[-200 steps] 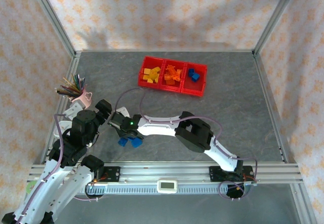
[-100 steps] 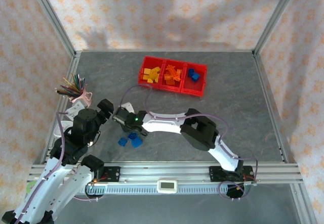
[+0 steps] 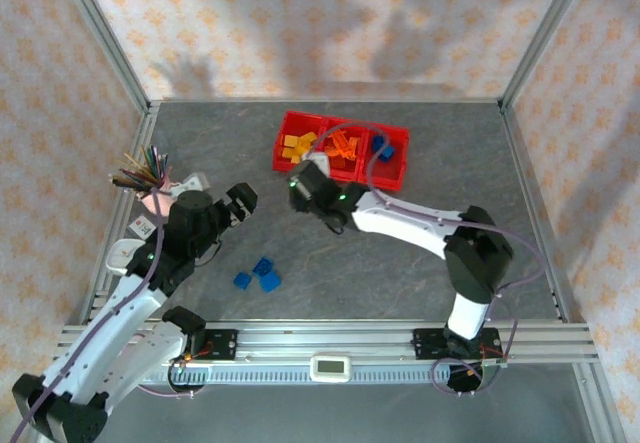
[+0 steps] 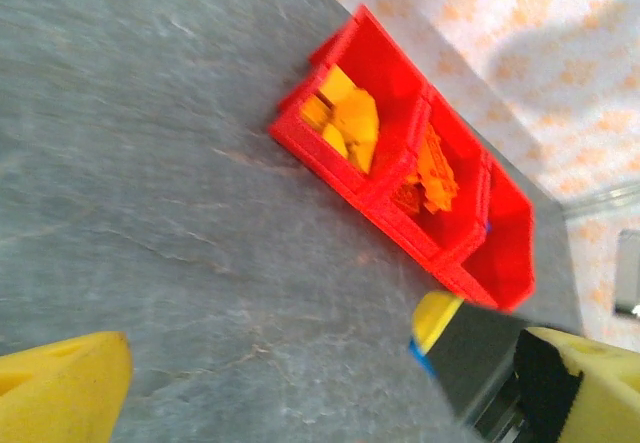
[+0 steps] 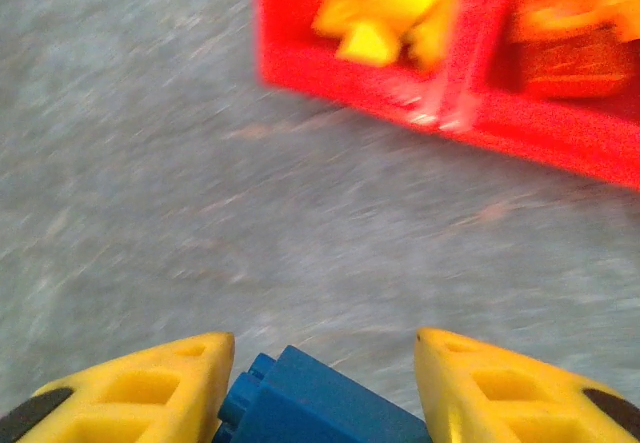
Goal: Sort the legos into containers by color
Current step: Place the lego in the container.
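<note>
Right claw [image 5: 322, 351] gripping blue lego [image 5: 320, 403], just short of containers [image 5: 340, 68], yellow end. Left claw [image 3: 240, 200] wide open, empty, well apart from containers. Risk: early release lands blue among yellow or orange; loose pinch drops it on counter [image 3: 450, 183].

A pink cup [image 3: 157, 201] stands near the left edge of the grey, stone-patterned worktop [image 3: 350, 283], and coloured pencils [image 3: 140, 170] fan out of it. A small white card [image 3: 193, 180] lies just beside the cup. The walls [image 3: 300, 23] have pale paper with orange flowers. A small white device [image 3: 331, 367] sits on the front metal rail [image 3: 560, 335].
</note>
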Controlling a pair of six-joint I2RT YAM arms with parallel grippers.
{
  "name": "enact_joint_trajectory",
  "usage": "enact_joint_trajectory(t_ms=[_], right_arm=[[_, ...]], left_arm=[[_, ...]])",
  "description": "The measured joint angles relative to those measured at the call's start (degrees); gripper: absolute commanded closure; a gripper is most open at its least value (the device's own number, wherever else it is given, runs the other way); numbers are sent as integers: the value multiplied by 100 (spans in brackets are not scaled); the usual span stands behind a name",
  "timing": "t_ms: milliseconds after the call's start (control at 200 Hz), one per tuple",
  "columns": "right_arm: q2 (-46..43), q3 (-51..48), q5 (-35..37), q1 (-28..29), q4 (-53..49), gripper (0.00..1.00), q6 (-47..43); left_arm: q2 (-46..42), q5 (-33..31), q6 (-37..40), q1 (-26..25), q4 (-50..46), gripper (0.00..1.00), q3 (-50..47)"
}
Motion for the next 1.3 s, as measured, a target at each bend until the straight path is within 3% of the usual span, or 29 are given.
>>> enact_joint_trajectory(t_ms=[205, 465, 591, 841, 1031, 1301], right_arm=[[-459, -341, 133, -1438, -48, 67, -181], [-107, -149, 138, -2811, 4, 65, -573], [446, 227, 103, -3005, 81, 62, -761], [1200, 798, 9, -3121, 116, 43, -992], [1239, 852, -57, -3132, 136, 33, -1119], [815, 654, -341, -3064, 138, 26, -1141]], left_arm=[[1104, 413, 267, -470, 706, 1, 350], [2192, 693, 378, -984, 1550, 1, 647], [2524, 754, 389, -1097, 1746, 1, 772], [2651, 785, 422, -1132, 1923, 1, 807], [2651, 776, 466, -1132, 1932, 1, 820], [2520, 494, 531, -1132, 1878, 1, 820]])
